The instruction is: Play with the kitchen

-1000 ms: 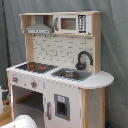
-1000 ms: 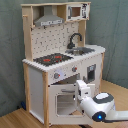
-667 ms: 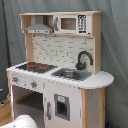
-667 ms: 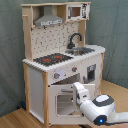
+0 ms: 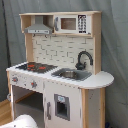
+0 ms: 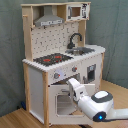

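Note:
The kitchen [image 5: 55, 50] [image 6: 55, 37] is tall, white and pale wood, and shows in both exterior views. It has a black-red hob [image 5: 36, 66] [image 6: 52, 59], a black faucet [image 5: 82, 59] [image 6: 75, 39] over the sink [image 5: 72, 75] [image 6: 82, 50], a grey hood [image 5: 39, 27] and a small microwave [image 5: 70, 23]. In the second exterior view my gripper [image 6: 70, 81] is at the top edge of the oven door [image 6: 62, 102], just under the knobs [image 6: 56, 76]. The white arm [image 6: 100, 105] reaches in from the second exterior view's lower right.
A grey curtain [image 5: 115, 45] hangs behind the kitchen. It stands on a wooden surface [image 6: 15, 120]. A white cupboard door with a dark panel [image 5: 61, 106] sits beside the oven. A white part of the arm [image 5: 22, 121] shows at the first exterior view's bottom left.
My arm has moved a little up, and to the left in the second exterior view. The kitchen itself looks unchanged.

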Tool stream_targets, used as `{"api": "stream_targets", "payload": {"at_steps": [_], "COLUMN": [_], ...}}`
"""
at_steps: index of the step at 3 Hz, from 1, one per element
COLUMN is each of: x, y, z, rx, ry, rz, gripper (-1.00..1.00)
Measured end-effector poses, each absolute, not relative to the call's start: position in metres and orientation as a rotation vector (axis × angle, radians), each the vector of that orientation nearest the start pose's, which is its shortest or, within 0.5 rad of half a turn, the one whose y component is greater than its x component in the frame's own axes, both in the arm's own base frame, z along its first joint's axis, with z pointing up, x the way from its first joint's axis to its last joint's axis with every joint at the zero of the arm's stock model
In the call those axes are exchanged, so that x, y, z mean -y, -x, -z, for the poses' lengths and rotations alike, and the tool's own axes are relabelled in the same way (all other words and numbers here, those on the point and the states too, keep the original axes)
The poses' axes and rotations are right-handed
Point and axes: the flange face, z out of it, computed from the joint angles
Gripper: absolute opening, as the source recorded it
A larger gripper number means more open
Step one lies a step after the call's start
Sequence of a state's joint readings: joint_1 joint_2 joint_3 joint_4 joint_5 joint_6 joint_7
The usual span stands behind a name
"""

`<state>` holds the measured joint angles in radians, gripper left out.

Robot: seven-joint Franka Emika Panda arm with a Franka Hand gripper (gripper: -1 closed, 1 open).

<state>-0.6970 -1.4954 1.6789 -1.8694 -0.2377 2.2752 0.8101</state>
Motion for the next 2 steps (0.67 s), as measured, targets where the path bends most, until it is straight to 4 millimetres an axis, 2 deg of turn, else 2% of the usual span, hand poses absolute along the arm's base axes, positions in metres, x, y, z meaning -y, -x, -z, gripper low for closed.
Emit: {"api": "stream_targets", "payload": {"at_steps": [2], "x": [-0.608], "y": [-0.222], "z": [-0.343], "rx": [-0.715], "ry": [-1.482], "rz": [-1.397], "gripper": [1.0]}}
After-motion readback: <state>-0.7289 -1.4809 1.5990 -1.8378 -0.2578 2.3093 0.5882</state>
